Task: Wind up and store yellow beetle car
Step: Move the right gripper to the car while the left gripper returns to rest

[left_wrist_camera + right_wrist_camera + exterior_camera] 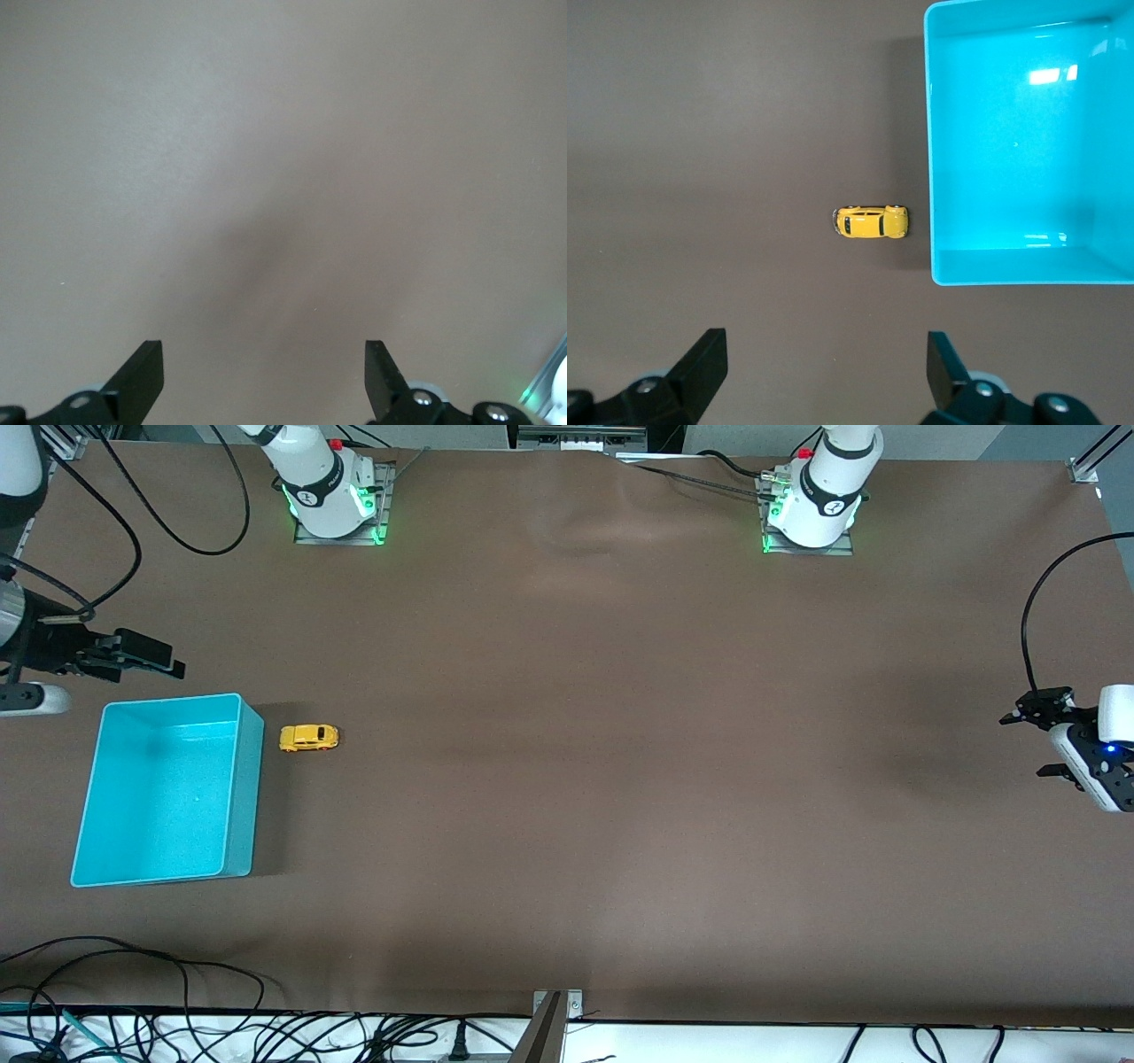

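Yellow beetle car (870, 222) is sitting at twelve o'clock from the right gripper's (824, 372) spread fingers, beside the bin (252, 779); left gripper (264, 381) is hanging spread over the brown table (620, 779).

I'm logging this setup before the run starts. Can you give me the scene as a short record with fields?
car: yellow beetle car on its wheels on the table, beside the turquoise bin, apart from it
bin: open-topped, nothing seen in it, at the right arm's end of the table
left gripper: open, holding nothing, at the left arm's end of the table, moving
right gripper: open, holding nothing, above the table close to the bin
task state: car not yet picked up or stored
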Motion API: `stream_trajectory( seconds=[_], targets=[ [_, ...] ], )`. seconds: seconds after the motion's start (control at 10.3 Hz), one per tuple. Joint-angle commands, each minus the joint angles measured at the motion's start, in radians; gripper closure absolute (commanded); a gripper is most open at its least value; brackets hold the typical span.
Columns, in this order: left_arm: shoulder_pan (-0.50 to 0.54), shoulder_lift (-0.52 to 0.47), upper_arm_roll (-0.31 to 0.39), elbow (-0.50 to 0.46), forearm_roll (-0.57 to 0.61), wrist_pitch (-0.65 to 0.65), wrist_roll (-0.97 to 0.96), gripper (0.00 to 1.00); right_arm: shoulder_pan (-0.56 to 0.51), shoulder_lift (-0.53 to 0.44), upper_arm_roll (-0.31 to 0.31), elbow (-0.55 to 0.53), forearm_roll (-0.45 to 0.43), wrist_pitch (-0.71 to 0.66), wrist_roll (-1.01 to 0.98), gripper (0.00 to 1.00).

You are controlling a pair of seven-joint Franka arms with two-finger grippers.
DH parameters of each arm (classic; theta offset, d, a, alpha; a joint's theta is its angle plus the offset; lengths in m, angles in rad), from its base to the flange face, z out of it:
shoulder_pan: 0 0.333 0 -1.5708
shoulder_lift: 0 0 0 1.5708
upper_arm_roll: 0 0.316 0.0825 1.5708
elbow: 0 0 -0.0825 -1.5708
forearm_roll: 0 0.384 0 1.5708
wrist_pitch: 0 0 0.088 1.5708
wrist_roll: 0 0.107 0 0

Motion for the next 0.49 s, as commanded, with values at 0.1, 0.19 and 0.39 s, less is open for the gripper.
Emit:
stream_trajectory(
  seconds=[0.1, 0.19, 0.39],
  targets=[
    [-0.037, -0.084, -0.063, 0.020, -0.010, -0.106, -0.332, 0.00, 0.071, 0.007, 0.014, -0.018, -0.073, 0.045, -0.026, 0.00],
    [-0.039, -0.111, -0.101, 0.020, -0.007, -0.118, -0.454, 0.00, 0.080, 0.009, 0.014, -0.029, -0.073, 0.055, -0.055, 0.00],
    [-0.039, -0.153, -0.184, 0.020, 0.001, -0.144, -0.684, 0.00, 0.079, 0.009, 0.014, -0.077, -0.070, 0.131, -0.228, 0.00]
  ],
)
